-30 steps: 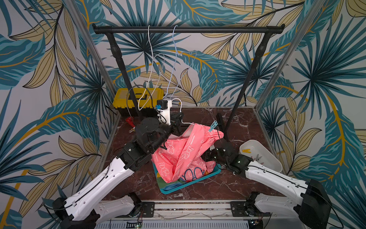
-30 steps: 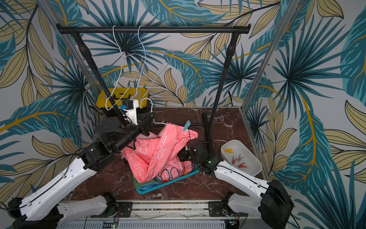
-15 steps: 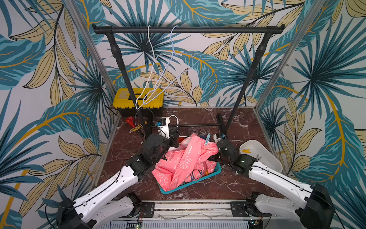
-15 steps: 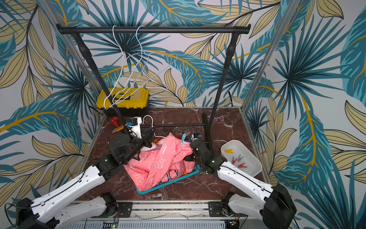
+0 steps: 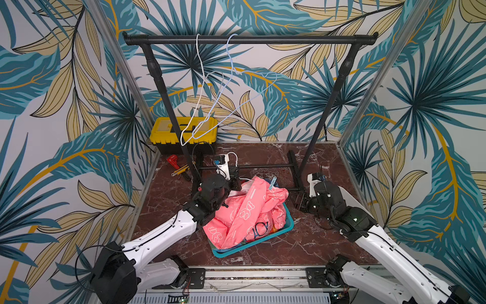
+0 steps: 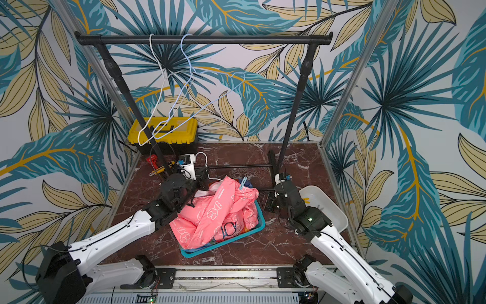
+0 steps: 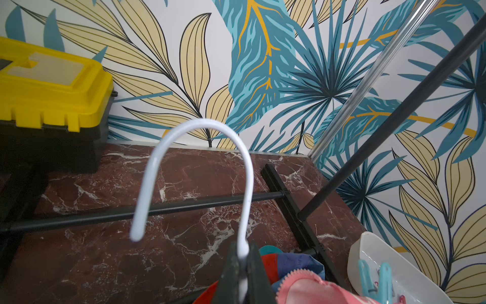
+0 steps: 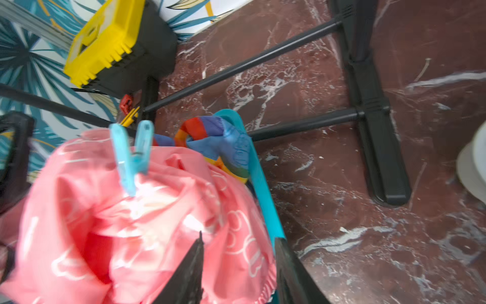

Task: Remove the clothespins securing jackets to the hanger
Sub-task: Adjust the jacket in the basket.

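A pink jacket (image 5: pixel 244 210) with white bear prints lies heaped in a teal basket (image 5: pixel 263 243). One light blue clothespin (image 5: pixel 273 182) (image 8: pixel 134 155) is still clipped to its upper fold. Under it show a rainbow-striped jacket (image 8: pixel 226 142) and a bit of red fabric (image 7: pixel 268 265). My left gripper (image 7: pixel 243 250) is shut on the neck of a white hanger (image 7: pixel 200 126) at the basket's far left. To the right of the basket my right gripper (image 8: pixel 239 239) (image 5: pixel 299 201) is open and holds nothing.
Two bare hangers, white (image 5: pixel 200 86) and light blue (image 5: pixel 236 86), hang from the black rail (image 5: pixel 249 39). A white tray (image 6: pixel 328 210) with loose clothespins sits at the right edge. At the back left are a yellow toolbox (image 5: pixel 184 129) and hand tools (image 5: pixel 172 159).
My left arm has lowered the hanger and pink jacket down into the basket. My right gripper has drawn back to the right, away from the jacket. The blue clothespin stays clipped on.
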`<state>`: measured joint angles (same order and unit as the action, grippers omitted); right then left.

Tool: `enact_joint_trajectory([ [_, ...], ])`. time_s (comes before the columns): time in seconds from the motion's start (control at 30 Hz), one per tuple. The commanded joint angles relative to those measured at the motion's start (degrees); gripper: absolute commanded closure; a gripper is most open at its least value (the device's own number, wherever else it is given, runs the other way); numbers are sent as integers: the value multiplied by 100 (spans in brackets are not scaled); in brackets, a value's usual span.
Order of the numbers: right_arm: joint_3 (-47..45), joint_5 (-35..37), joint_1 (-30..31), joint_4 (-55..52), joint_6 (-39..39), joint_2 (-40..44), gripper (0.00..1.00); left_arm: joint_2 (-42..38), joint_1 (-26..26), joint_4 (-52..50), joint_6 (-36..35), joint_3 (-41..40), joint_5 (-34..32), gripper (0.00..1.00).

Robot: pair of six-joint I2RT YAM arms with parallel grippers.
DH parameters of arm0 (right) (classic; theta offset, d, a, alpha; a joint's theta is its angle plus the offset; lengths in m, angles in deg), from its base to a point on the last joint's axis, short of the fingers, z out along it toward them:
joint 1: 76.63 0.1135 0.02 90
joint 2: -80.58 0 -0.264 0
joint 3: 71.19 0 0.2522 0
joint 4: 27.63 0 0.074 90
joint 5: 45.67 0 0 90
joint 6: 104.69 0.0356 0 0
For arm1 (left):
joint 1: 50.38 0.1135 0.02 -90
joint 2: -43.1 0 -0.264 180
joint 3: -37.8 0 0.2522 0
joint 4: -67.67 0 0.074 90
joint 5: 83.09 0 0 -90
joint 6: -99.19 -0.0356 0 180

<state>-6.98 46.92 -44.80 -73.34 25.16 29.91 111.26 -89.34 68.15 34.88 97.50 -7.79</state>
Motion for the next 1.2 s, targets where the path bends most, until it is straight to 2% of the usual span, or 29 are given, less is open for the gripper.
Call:
enact_joint_trajectory([
  [0.0,201,-471,-22,399,24,-194,57,133,-57,736,-319,-19,116,100],
  [0.1,499,-586,-61,555,153,-516,53,101,-351,1147,-668,-427,28,100],
  [0.17,678,-892,-166,672,361,-790,48,-31,-685,1624,-1039,-830,-318,100],
  [0.3,639,-1212,-222,917,669,-1111,46,90,-1177,2497,-1544,-1444,-944,100],
  [0.43,478,-1354,-222,902,805,-1170,45,330,-1426,3199,-1755,-1977,-973,100],
  [0.53,445,-1045,-222,365,866,-890,40,433,-1639,3584,-2003,-2297,-953,100],
  [0.7,252,-380,-257,-443,1079,-219,36,390,-2195,3765,-2514,-2587,-849,100],
  [0.87,-40,-483,-258,-641,1428,-197,43,501,-2785,3763,-2930,-2666,-1033,100],
  [1.0,-243,-684,-274,-399,1785,-242,43,722,-3247,3754,-3385,-2664,-1168,100],
  [1.17,-98,-744,-407,-982,2032,-277,45,1265,-3811,3767,-3887,-2555,-1599,100],
])
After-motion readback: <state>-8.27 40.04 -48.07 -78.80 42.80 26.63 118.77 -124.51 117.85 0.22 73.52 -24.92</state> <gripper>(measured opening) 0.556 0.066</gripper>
